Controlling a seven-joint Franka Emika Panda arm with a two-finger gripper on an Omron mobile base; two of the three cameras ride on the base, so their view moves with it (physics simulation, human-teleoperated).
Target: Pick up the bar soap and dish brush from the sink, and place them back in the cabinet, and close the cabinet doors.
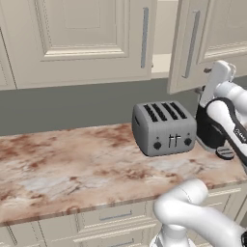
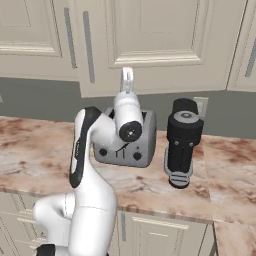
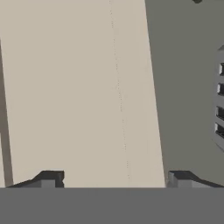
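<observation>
The cabinet's right door (image 1: pixel 205 46) stands swung partly open, its silver bar handle (image 1: pixel 193 43) on its left edge. The left door (image 1: pixel 91 38) looks flush or nearly so. Between them a strip of the beige cabinet (image 1: pixel 164 34) interior shows. My gripper (image 2: pixel 127 75) points forward at the lower edge of the open door (image 2: pixel 160 50), above the toaster. In the hand view the gripper (image 3: pixel 116 179) is open, nothing between its fingertips (image 3: pixel 50 178), with a flat cream surface close ahead. The bar soap, dish brush and sink are out of view.
A grey four-slot toaster (image 1: pixel 164 126) sits on the marbled counter (image 1: pixel 72 164) below the hand. A black appliance (image 2: pixel 182 142) stands just right of it. The dark grey wall (image 3: pixel 183 87) runs behind. Cream drawers (image 1: pixel 113 217) line the counter front.
</observation>
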